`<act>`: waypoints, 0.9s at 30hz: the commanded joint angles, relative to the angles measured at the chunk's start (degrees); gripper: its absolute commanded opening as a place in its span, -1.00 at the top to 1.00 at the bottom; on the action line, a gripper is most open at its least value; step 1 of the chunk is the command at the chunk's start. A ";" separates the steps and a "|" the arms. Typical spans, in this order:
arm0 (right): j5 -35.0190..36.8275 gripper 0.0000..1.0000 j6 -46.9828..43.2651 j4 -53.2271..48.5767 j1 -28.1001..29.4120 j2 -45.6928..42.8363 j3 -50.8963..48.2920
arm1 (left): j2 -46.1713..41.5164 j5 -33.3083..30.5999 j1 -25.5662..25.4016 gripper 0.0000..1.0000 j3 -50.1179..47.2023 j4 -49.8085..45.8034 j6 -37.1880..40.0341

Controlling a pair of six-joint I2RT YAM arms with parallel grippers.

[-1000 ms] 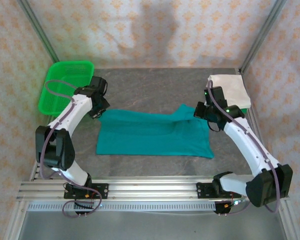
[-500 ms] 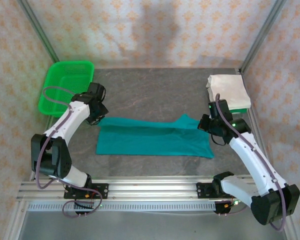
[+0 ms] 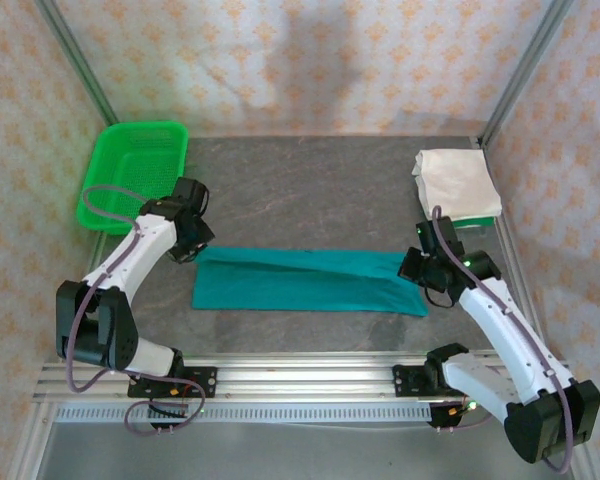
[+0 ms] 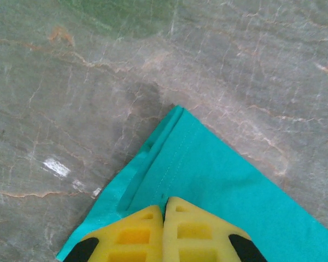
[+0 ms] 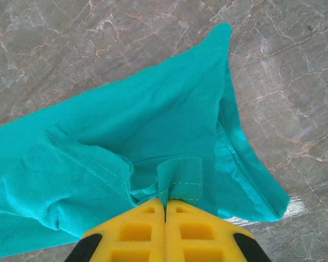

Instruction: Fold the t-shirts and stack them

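Teal t-shirt (image 3: 305, 282) lies as a long, part-folded band across the middle of the bench, closer to the near edge. Left pincer (image 3: 196, 250) is at the shirt's left far corner. In the left wrist view its fingers (image 4: 134, 234) are pressed together on the hem there, so it looks clamped on cloth. Right pincer (image 3: 416, 268) is at the right end. In the right wrist view a small tab of hem is pinched between its tips (image 5: 165, 203), with fabric bunched and creased around it.

White folded t-shirt (image 3: 458, 183) sits in the far right corner and green basket (image 3: 140, 128) in the far left corner, both well apart from the teal one.

Step in hand, as judged: a lengthwise fold, bringing the held far edge to the near edge.

To do it well:
- Move both pincers together at the same height.
- Pull gently outward so the band is taut.
- Smooth the right-end bunching before release.
- Line up the edges, then let go low.
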 commanded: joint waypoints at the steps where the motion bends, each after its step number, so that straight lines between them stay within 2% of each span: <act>1: 1.48 1.00 0.72 -0.74 0.23 0.68 -0.93 | -1.82 -0.06 0.05 1.00 -2.55 -1.61 0.02; 12: 1.53 1.00 -0.15 0.84 0.21 4.07 -0.73 | -3.93 0.33 0.11 1.00 -6.63 -1.93 -0.92; 20: 1.49 1.00 -0.58 1.38 0.28 5.22 -0.24 | -3.97 1.23 0.01 1.00 -1.34 -4.90 -0.69; 27: 1.34 1.00 -1.17 1.97 0.29 5.98 -0.28 | -6.45 1.58 -0.13 1.00 -0.78 -7.86 -1.20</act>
